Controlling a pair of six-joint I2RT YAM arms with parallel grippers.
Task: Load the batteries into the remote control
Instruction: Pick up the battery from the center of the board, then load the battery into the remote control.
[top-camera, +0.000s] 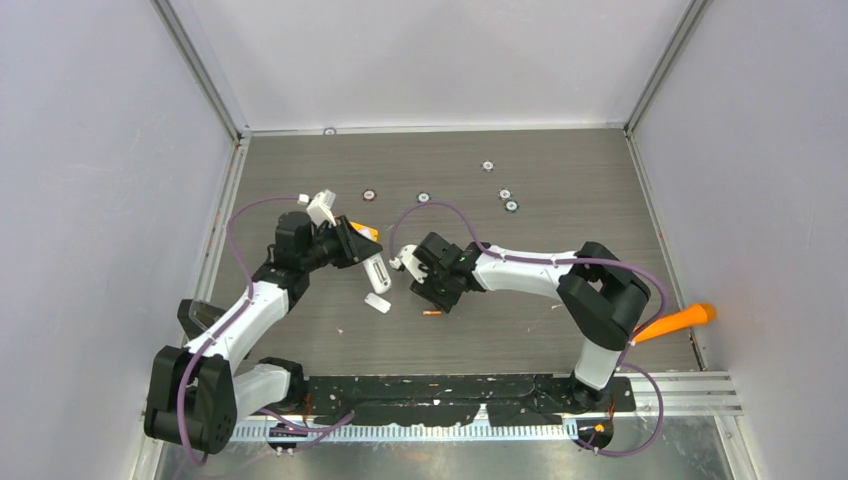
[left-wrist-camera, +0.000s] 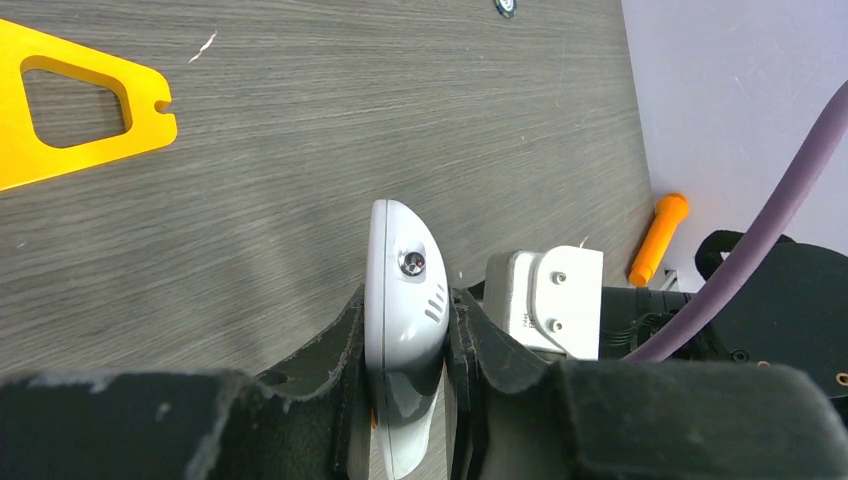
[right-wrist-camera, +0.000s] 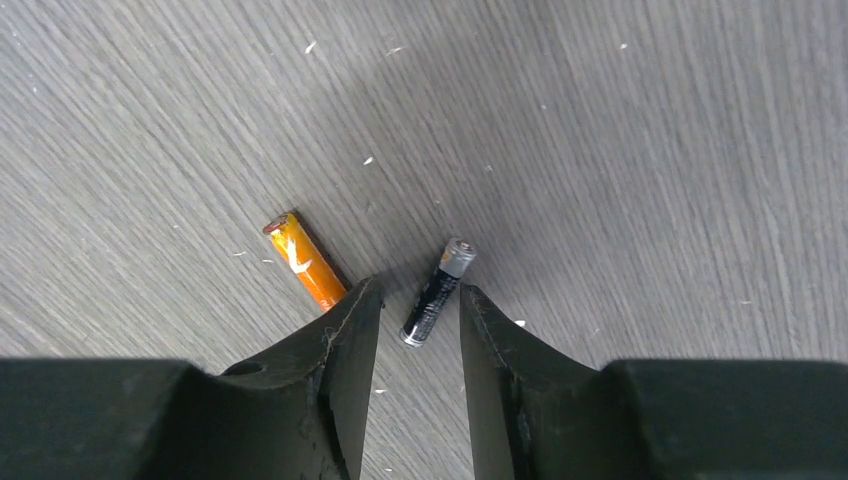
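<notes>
My left gripper (top-camera: 358, 247) is shut on the remote control (top-camera: 377, 272), a slim white bar. In the left wrist view the remote control (left-wrist-camera: 403, 290) stands on edge between the pads of that gripper (left-wrist-camera: 405, 325), above the table. My right gripper (right-wrist-camera: 420, 297) is open and low over the table. The dark battery (right-wrist-camera: 435, 293) lies flat between its fingertips, not gripped. The orange battery (right-wrist-camera: 305, 262) lies just left of the left fingertip (right-wrist-camera: 350, 320). In the top view only the orange battery (top-camera: 432, 313) shows, just near of the right gripper (top-camera: 425, 278).
A short white tab (top-camera: 377, 303) lies below the remote. A flat orange triangle (left-wrist-camera: 80, 110) lies by the left gripper. An orange carrot-shaped stick (top-camera: 675, 322) rests at the right wall. Several small round discs (top-camera: 505, 193) sit at the back.
</notes>
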